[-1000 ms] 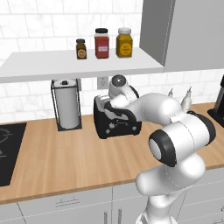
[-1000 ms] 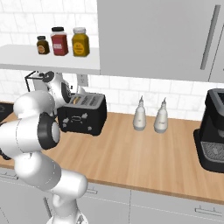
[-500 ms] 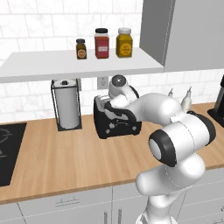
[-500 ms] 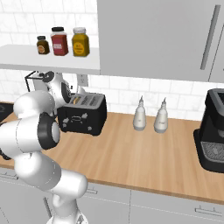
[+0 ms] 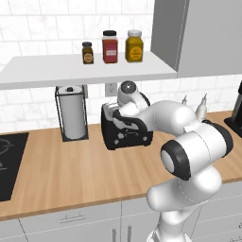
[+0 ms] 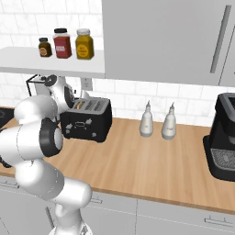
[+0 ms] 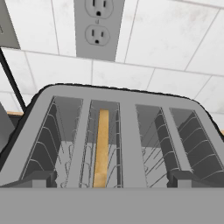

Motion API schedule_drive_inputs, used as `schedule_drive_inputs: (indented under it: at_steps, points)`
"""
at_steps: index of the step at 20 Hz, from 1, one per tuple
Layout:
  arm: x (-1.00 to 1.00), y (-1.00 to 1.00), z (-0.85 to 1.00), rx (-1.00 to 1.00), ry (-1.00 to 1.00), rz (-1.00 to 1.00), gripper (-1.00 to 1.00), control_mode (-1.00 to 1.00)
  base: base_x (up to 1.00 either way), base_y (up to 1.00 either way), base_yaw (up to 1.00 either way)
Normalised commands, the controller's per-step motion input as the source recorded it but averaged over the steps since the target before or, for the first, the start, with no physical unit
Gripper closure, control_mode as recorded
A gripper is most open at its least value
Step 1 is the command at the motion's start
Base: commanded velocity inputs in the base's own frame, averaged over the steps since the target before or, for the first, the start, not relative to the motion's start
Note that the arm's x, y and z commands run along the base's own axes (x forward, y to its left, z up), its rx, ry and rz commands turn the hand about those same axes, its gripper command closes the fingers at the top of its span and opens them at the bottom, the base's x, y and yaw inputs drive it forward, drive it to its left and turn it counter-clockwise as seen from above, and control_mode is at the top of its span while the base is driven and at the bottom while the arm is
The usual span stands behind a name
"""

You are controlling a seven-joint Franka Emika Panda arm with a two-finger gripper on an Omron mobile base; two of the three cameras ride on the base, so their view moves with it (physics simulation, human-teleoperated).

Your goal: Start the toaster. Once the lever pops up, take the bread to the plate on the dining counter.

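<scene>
- We see the gripper (image 7: 112,179) poised right over the toaster (image 7: 118,131), its jaws spread fully apart and holding nothing.
- The bread (image 7: 101,148) stands on edge in the second slot from the left in the hand view, slightly left of the midpoint between the fingertips (image 7: 37,178).
- The toaster (image 6: 87,120) sits on the wood counter (image 6: 137,160) against the tiled wall, below a wall outlet (image 7: 97,27).

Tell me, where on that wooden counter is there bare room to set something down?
The counter is bare in front of the toaster and the two white bottles, up to the coffee machine. In the left base view, wood also lies bare before the paper towel holder. It is crowded around the toaster, where the arm reaches.
</scene>
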Motion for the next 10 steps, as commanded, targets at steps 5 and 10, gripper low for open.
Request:
schedule_drive_inputs:
  at_steps: [5, 10]
  points:
    - [0.0, 0.0, 0.0, 0.0, 0.0, 0.0, -1.0, -1.0, 0.0, 0.0, 0.0]
    - [0.0, 0.0, 0.0, 0.0, 0.0, 0.0, -1.0, -1.0, 0.0, 0.0, 0.0]
